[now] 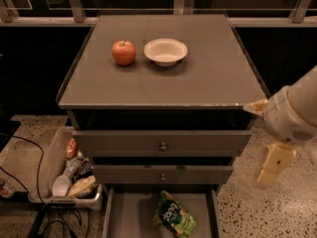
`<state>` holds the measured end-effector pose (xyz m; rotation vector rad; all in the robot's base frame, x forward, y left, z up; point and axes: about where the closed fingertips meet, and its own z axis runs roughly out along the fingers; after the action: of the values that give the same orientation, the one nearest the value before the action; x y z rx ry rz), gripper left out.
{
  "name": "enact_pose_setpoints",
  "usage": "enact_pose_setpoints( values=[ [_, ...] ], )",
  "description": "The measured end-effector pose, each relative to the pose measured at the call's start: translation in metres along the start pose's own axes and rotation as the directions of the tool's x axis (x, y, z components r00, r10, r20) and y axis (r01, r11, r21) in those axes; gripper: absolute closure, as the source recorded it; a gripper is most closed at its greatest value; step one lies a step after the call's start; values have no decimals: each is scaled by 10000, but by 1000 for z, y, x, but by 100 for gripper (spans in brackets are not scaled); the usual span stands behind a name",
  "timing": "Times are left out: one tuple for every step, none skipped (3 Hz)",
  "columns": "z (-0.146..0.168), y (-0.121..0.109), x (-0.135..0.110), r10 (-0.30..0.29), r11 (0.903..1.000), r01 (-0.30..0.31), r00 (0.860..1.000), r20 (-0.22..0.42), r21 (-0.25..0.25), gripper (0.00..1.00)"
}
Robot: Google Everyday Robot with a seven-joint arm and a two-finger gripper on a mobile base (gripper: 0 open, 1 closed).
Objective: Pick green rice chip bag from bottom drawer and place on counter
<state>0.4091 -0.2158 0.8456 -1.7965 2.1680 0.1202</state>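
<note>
The green rice chip bag [174,216] lies flat on the floor of the open bottom drawer [130,216], right of its middle, with its dark green round patch facing up. The counter [198,81] is the grey top of the cabinet, with a thin raised rim. My gripper [273,165] hangs from the white arm at the right edge of the view. It is beside the cabinet's right side just above counter height, above and to the right of the bag and apart from it.
A red apple [124,52] and a white bowl [165,51] stand on the far half of the counter. The two upper drawers [162,144] stick out slightly. A bin of crumpled wrappers [74,175] and cables lie on the floor at the left.
</note>
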Motion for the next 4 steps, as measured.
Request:
enact_pose_setpoints(
  values=[
    [58, 31, 23, 69, 10000, -68, 9975, 696, -22, 0],
    [70, 26, 30, 122, 9984, -165, 9970, 770, 544, 0],
    [70, 25, 29, 113, 9983, -157, 9969, 775, 559, 0],
    [79, 25, 30, 297, 9984, -329, 9972, 688, 465, 0]
  ],
)
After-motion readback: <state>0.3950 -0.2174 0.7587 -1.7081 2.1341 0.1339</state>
